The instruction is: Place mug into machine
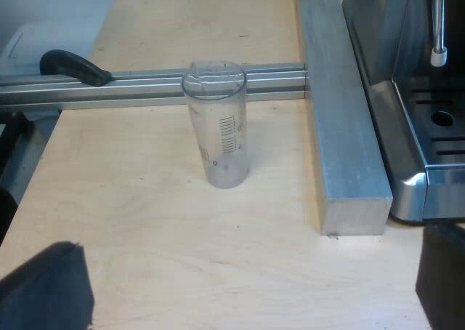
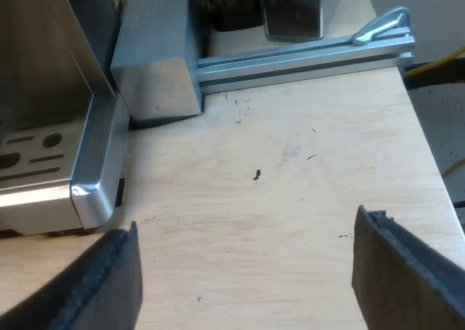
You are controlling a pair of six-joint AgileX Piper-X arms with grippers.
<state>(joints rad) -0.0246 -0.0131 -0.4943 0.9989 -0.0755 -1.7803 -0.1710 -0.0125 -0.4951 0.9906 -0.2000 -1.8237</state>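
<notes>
Two grippers, both empty-handed, and that shapes every risk here. The left gripper (image 1: pixel 247 272) hovers over the wooden table (image 1: pixel 145 221) with its jaws spread wide, nothing between them, and the right gripper (image 2: pixel 247 257) hangs just as wide over bare board near the espresso machine (image 2: pixel 43 90). The machine's drip tray (image 1: pixel 443 119), the likely landing spot for a mug, sits beyond a thick aluminium block (image 1: pixel 341 126) that lies right against the machine's base, and the steam wand (image 1: pixel 437 25) dangles over that tray. A clear measuring glass (image 1: pixel 218 126) stands upright mid-table, close to the aluminium rail (image 1: pixel 145 83) that runs across the surface to meet the block. Trouble spots, then: a left arm swinging low toward the machine could well clip that light, tall glass and tip it. A mug brought in too low would probably catch the block's corner or the tray's raised metal lip. Brought in too high, it might strike the wand's tip. And a mug set half on the tray's edge would likely tilt or slide off toward the table.
</notes>
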